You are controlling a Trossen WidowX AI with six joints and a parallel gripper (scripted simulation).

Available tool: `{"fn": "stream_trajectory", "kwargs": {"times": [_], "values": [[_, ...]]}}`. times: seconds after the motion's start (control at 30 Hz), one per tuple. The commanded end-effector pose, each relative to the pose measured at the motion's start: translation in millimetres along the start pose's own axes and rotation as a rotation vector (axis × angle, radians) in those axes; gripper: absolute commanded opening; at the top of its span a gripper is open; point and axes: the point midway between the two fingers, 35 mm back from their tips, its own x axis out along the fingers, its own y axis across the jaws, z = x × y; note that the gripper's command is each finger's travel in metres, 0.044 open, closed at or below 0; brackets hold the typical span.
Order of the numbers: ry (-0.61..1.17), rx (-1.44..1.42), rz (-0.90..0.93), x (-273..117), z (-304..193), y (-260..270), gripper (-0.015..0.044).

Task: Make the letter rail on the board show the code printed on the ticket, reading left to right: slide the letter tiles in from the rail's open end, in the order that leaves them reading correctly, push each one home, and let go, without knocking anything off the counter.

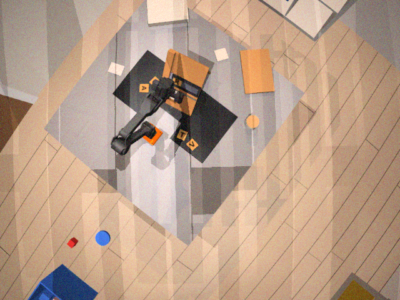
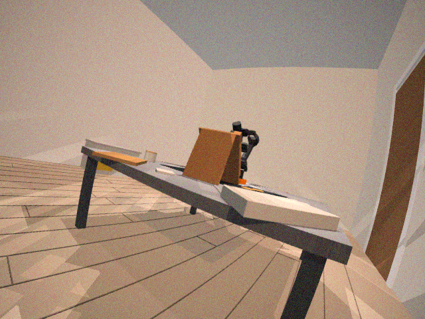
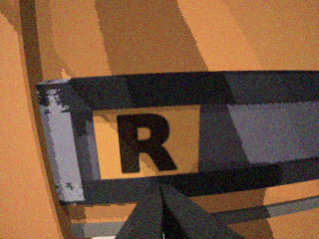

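The R tile (image 1: 177,81) (image 3: 185,141) sits upright in the rail (image 1: 191,87) (image 3: 269,85) on the sloped board (image 1: 191,67) (image 2: 206,154) (image 3: 150,40), near the rail's left end, with a narrow dark strip between. The rail right of R is empty as far as the wrist view shows. My gripper (image 1: 177,92) (image 3: 159,195) is shut and empty, its tips just below R at the lower lip. The A tile (image 1: 144,88) and another tile (image 1: 154,79), partly hidden by the arm, lie left. The T tile (image 1: 182,134) and V tile (image 1: 192,144) lie right. No ticket code is readable.
Pale cards (image 1: 115,69) (image 1: 221,54) lie beside the dark mat (image 1: 216,119). An orange slab (image 1: 257,70) (image 2: 119,157), a round wooden piece (image 1: 252,121) and a cream block (image 1: 167,11) (image 2: 281,206) stand on the counter. The arm reaches over the mat's left part.
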Motion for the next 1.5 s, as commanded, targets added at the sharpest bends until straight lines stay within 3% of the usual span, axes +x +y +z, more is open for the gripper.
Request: {"fn": "stream_trajectory", "kwargs": {"times": [0.0,0.43,1.47], "values": [[0.105,-0.004,-0.012,3,10,-7,0.0000],[0.633,-0.011,-0.007,15,27,-32,0.0000],[0.640,-0.011,-0.006,28,27,-32,0.0000]]}}
